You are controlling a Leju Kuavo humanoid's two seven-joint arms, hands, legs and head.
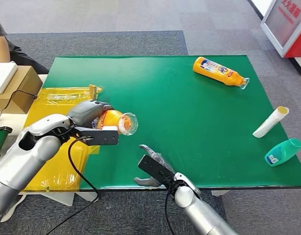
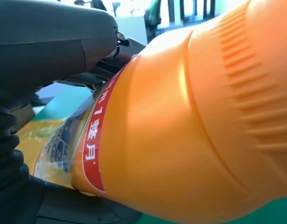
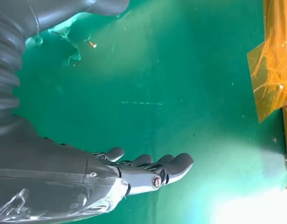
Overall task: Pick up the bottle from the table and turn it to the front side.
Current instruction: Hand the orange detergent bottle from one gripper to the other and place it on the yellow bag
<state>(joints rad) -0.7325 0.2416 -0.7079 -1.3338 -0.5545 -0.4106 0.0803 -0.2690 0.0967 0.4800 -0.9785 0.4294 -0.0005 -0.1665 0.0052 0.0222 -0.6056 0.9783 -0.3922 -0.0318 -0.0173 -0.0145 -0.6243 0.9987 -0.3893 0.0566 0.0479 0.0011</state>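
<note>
The left hand (image 1: 90, 113) grips an orange bottle (image 1: 113, 121) around its body, holding it on its side above the left part of the green tabletop (image 1: 171, 107), with the clear cap end pointing toward the middle of the tabletop. In the left wrist view the bottle (image 2: 191, 126) lies against the hand (image 2: 46, 42), its red label band with white characters just beside the dark fingers. The right hand (image 1: 153, 166) is released, fingers (image 3: 170, 163) stretched out flat and close together, holding nothing, over the near edge of the tabletop. Yellow plastic sheeting (image 1: 63, 147) lies along the left edge, beneath the left arm. A second orange bottle (image 1: 219, 71) lies on its side near the far right of the tabletop. Near the right edge lie a white tube (image 1: 271, 121) and, just beside it, a teal bottle (image 1: 283, 152). A cardboard box (image 1: 17, 88) stands off the tabletop at the left, and a person's arm (image 1: 1, 49) shows behind it.
</note>
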